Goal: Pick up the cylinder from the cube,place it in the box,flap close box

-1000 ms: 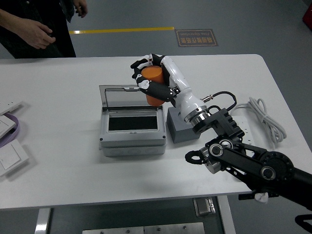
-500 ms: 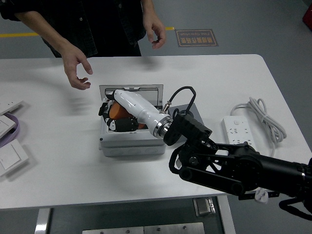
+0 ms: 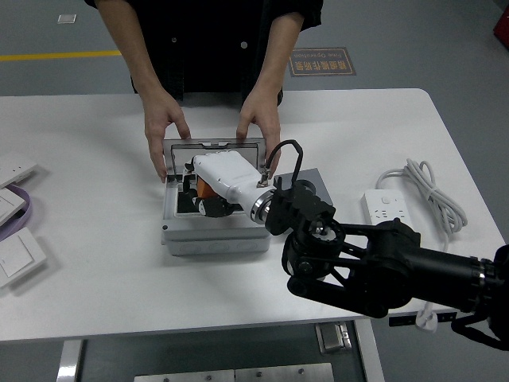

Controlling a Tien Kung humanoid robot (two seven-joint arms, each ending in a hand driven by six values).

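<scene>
Orange cylinder (image 3: 205,189) now sits inside the grey box (image 3: 213,236), right hand (image 3: 200,193) still clamped; person's hands (image 3: 163,127) have arrived, holding the lid (image 3: 213,144).

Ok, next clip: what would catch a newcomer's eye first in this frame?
Probably the robot's right hand, reaching down into the grey box at the table's centre with its fingers around the orange cylinder. Next, the person's two hands at the far side, gripping the box's raised lid at both corners. The white power strip and coiled cable lie off to the right.
</scene>
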